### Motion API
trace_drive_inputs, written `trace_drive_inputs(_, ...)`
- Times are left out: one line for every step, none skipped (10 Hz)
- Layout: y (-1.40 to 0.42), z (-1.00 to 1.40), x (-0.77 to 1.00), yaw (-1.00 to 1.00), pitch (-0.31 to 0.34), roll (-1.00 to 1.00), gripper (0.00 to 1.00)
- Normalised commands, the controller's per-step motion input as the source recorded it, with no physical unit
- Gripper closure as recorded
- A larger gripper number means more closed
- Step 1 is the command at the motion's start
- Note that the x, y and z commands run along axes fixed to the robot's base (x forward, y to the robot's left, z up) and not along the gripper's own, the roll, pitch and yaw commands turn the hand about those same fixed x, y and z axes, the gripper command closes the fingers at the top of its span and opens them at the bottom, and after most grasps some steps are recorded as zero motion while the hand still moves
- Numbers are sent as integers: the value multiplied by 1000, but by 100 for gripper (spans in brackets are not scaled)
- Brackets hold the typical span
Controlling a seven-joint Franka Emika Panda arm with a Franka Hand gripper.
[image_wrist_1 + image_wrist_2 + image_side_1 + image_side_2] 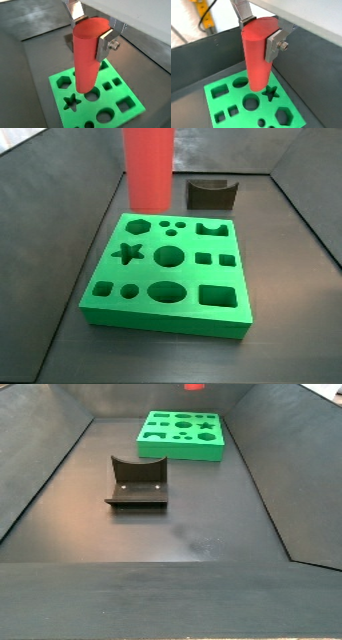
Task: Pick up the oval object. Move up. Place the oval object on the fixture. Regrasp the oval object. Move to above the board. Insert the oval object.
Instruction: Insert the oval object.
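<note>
In both wrist views the gripper (90, 31) has its silver plates closed on the smooth red oval object (87, 57), which hangs upright above the glossy green board (130, 97). In a side view the peg's lower end seems clear of the cut-outs, and the dark notched fixture (210, 194) stands behind the board.

My gripper (91, 29) shows only in both wrist views; my far finger (75, 11) is cut off by the frame edge and partly hidden behind the oval object (88, 55). In a side view the oval object (148, 168) runs out of frame at its upper end, so my gripper lies outside that picture. In a side view only its red tip (194, 387) shows. Below my gripper, the oval object hides part of the board (218, 105); the board's nearer corner (127, 120) is cropped.
</note>
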Motion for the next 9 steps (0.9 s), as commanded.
trace_drive_inputs(-326,-217,31,-794,0,63,100)
trace_drive_inputs(-286,-209,20,-837,0,61,100)
trace_drive_inputs(-166,-106,34,-903,0,0,100)
trace_drive_inputs(-97,0,240,-266,81,57,100)
trace_drive_inputs(0,-94,0,-49,0,0,100)
trace_drive_inputs(-311,-334,143,-97,-20,0,100)
trace_drive_inputs(-240,-214,200,-97,0,-46,100)
trace_drive_inputs(-231,-103,163,-140,0,-47,100)
trace_drive_inputs(-191,-57,226,-183,0,-87,100)
